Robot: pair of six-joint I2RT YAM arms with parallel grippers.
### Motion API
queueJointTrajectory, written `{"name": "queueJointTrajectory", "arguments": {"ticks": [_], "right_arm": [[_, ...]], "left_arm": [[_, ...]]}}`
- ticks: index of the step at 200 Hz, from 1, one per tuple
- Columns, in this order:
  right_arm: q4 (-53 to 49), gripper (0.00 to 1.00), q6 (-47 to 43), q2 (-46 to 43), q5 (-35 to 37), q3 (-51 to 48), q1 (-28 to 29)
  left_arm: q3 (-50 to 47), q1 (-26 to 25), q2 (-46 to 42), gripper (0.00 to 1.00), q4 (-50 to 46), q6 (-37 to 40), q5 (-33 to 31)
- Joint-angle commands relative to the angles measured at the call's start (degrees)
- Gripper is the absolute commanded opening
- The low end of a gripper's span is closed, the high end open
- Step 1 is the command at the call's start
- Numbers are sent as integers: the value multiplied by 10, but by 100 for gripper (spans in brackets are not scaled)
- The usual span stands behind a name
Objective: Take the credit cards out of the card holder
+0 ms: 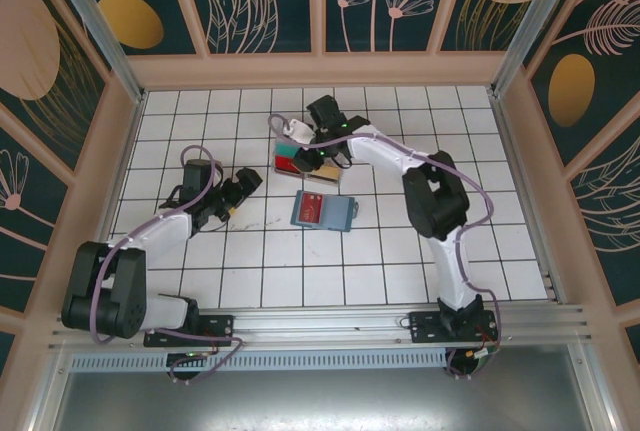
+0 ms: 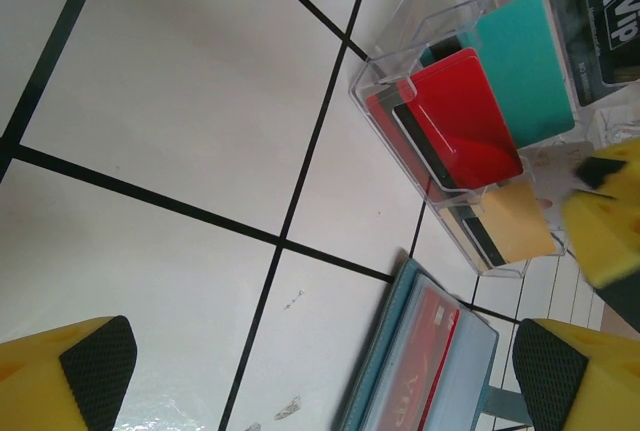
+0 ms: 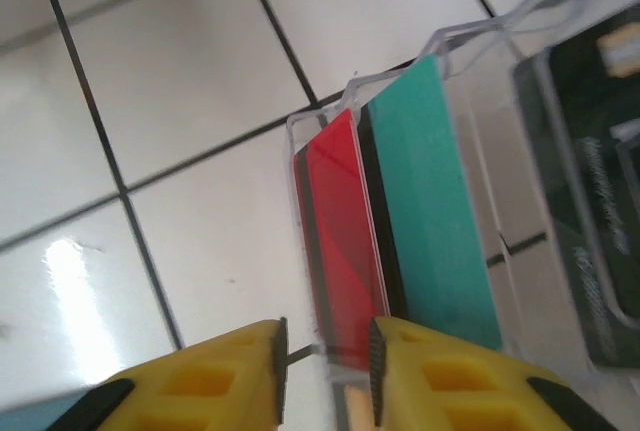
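Tray (image 2: 362, 91): red card (image 3: 345, 241), teal card (image 3: 430, 201). Wallet (image 1: 338, 213) beside tray, reddish card (image 2: 425, 346) pocketed. Right gripper (image 3: 325, 351) slightly parted above tray; left gripper (image 2: 320, 366) spread.

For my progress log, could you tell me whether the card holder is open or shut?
Open: the card holder lies spread flat, a reddish card in one pocket.
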Motion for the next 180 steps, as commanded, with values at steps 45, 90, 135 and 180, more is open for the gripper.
{"name": "queueJointTrajectory", "arguments": {"ticks": [45, 90, 135, 180], "right_arm": [[157, 39, 334, -221, 22, -207, -4], [266, 37, 630, -317, -19, -393, 2], [341, 43, 761, -356, 2, -508, 3], [308, 41, 770, -297, 6, -487, 6]], "left_arm": [[26, 0, -7, 99, -27, 48, 12], [52, -22, 2, 99, -32, 60, 10], [80, -65, 28, 98, -31, 58, -5], [84, -100, 54, 89, -14, 47, -4]]}}
